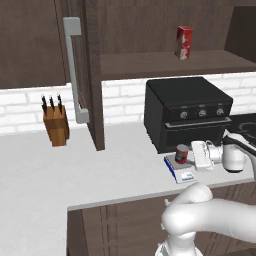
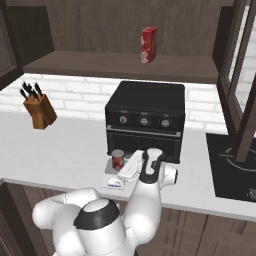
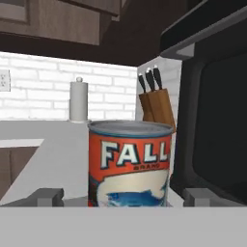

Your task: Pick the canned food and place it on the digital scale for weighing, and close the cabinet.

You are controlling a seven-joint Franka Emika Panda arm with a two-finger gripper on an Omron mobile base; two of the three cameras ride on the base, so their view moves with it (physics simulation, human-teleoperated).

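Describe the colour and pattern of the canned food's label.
Red-orange label with white lettering over a pale band showing a blue fish, on the canned food; clearest in the hand view.

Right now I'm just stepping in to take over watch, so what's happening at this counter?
The white robot arm's claw is open beside the small red-labelled can, which stands upright on the flat blue-edged digital scale in front of the black oven. The claw's fingertips flank the can with gaps either side. The dark brown wall cabinet's door is open, so closing it remains.
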